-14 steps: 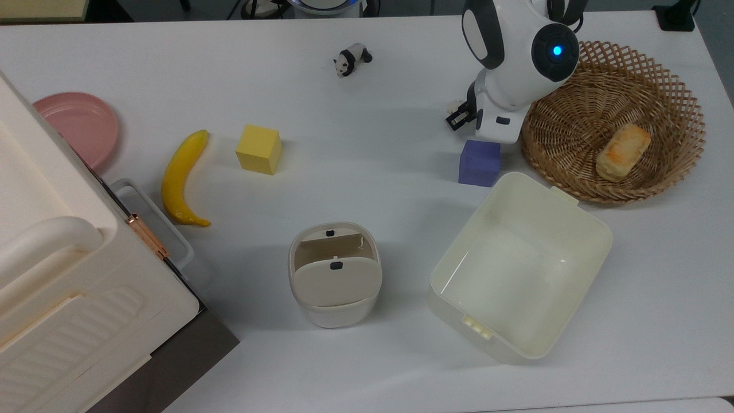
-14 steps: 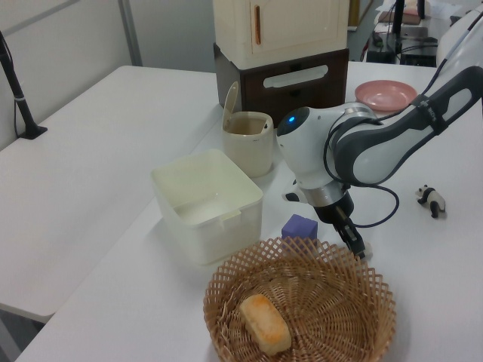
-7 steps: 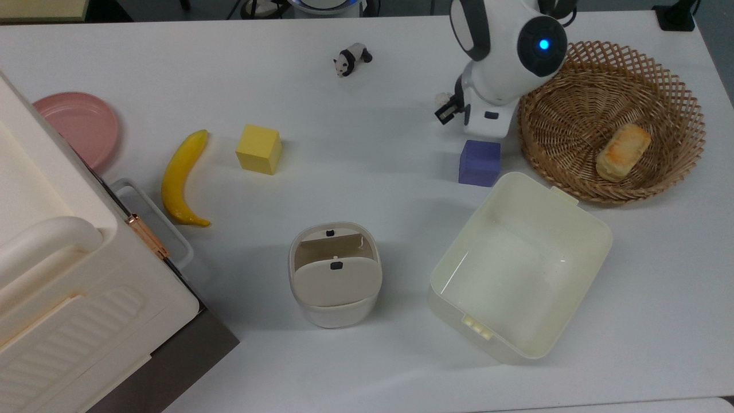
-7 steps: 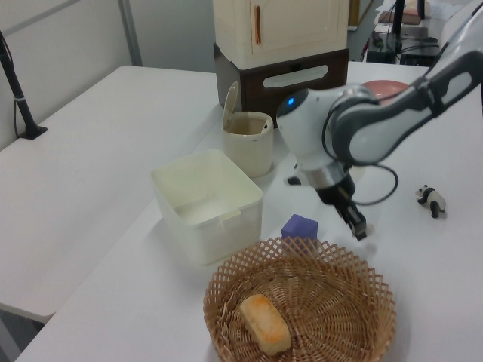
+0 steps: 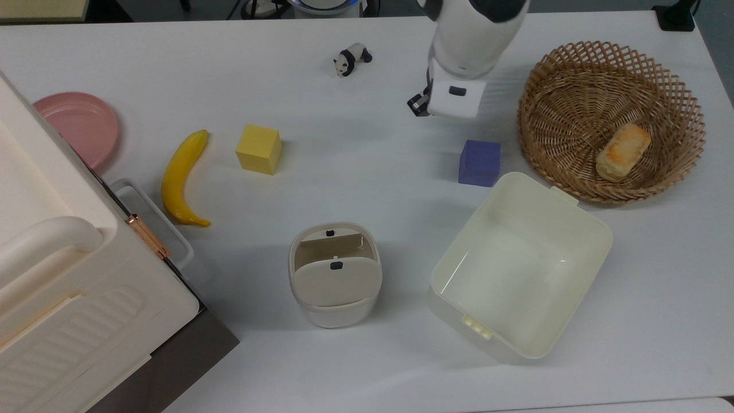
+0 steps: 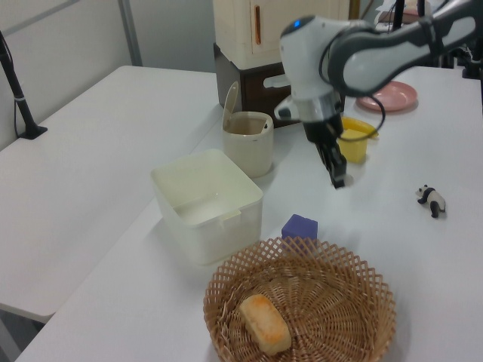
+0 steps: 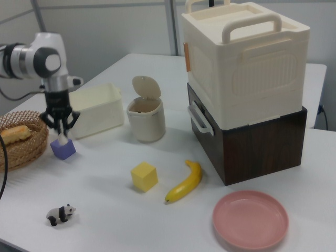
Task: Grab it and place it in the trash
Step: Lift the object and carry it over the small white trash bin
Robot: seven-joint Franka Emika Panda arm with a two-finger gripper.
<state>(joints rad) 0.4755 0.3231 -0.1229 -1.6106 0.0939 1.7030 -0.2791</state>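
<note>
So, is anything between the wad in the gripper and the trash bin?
Nothing visible. In the top view, bare table lies between the gripper holding the wad and the trash bin; the purple cube sits off to the top view's right.

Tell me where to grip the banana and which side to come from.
Grip the banana at its thick middle, coming straight down from above, jaws across its width. It lies flat on the table with both long sides free there. The pincer holds the white wad now.
</note>
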